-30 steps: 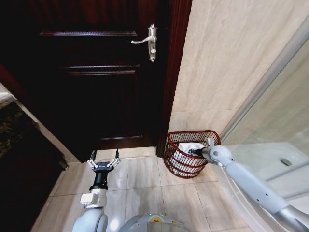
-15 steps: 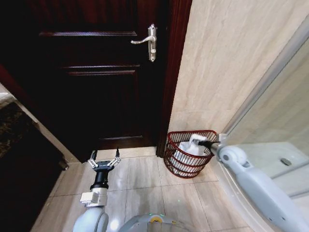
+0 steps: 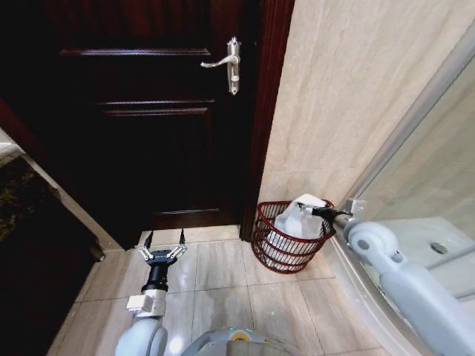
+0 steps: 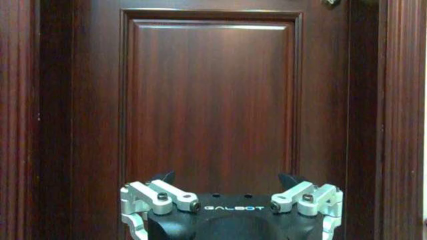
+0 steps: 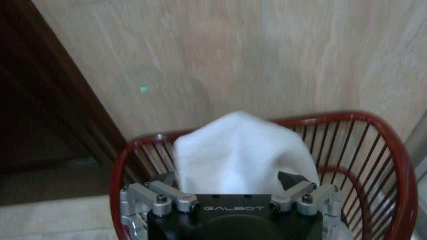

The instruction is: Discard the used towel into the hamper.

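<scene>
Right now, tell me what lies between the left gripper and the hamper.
Head view: bare floor tiles separate the left gripper from the hamper.

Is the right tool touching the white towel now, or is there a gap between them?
Touching. In the head view the right tool meets the towel above the hamper, and the right wrist view shows its open fingertips in front of the cloth.

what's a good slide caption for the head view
Right gripper at the hamper rim beside the white towel; left gripper open over floor tiles.
</scene>
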